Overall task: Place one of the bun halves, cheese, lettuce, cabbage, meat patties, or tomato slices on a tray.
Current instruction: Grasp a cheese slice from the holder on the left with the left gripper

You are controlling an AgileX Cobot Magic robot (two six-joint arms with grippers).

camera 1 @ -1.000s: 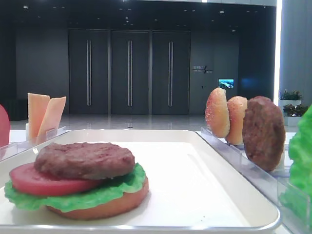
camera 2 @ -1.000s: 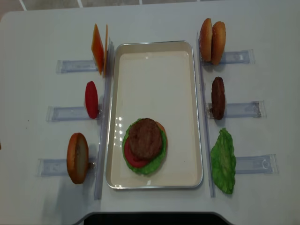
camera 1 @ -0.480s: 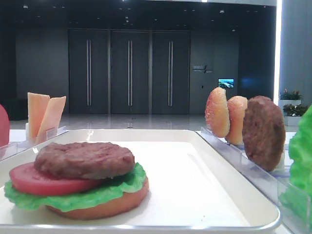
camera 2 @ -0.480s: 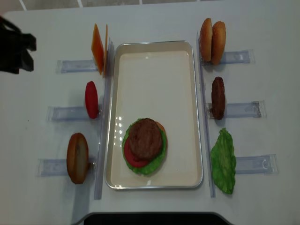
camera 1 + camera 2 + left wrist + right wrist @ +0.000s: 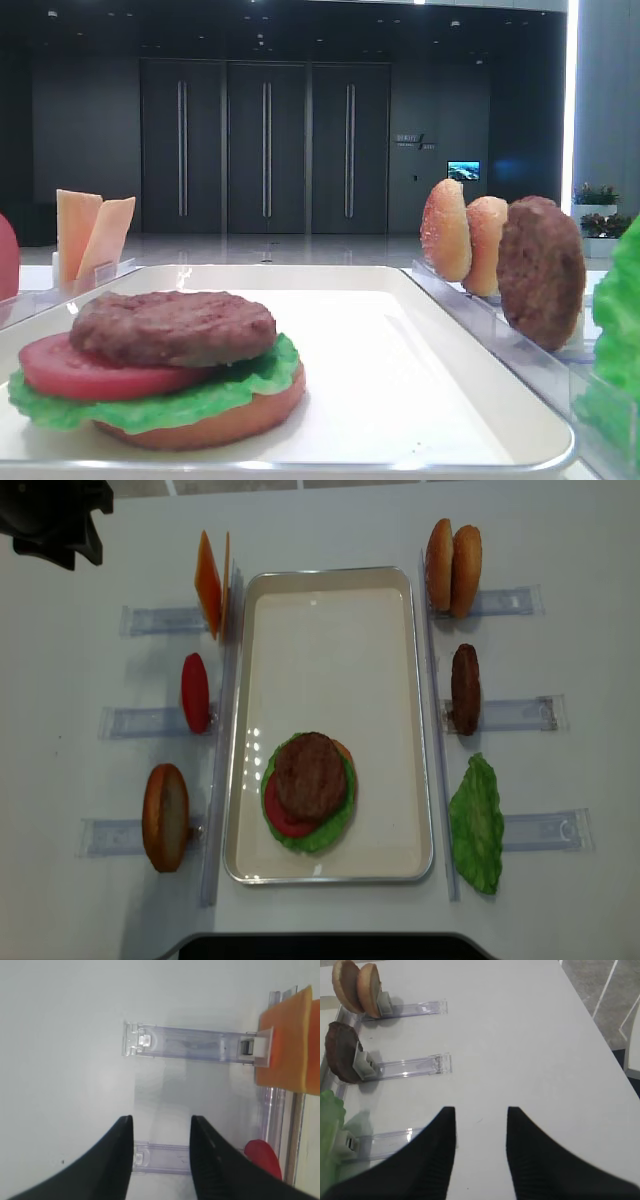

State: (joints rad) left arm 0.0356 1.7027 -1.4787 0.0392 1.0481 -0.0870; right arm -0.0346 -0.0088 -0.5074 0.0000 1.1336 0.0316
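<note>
Movement is all on the left: a second ago no arm showed in the overhead view, half a second ago a dark arm came in at the left edge, and now the left arm [image 5: 55,520] sits further up, at the top-left corner. Food and tray [image 5: 330,610] lie as before.

Left gripper [image 5: 161,1125] hovers over bare table [image 5: 65,1050] with its jaws apart and nothing between them, fingers pointing toward a clear holder [image 5: 185,1046]. Cheese [image 5: 290,1042] stands on edge at that holder's far end, just outside the tray's top-left corner; in the overhead view its long edge runs along the tray's long side [image 5: 211,584].

Right gripper [image 5: 480,1115] also hangs open and empty over table, beside the holders with the bun halves [image 5: 357,987] and patty [image 5: 342,1057].

On the tray sits a stack [image 5: 309,792] of bun, lettuce, tomato and patty, near the lower end.
</note>
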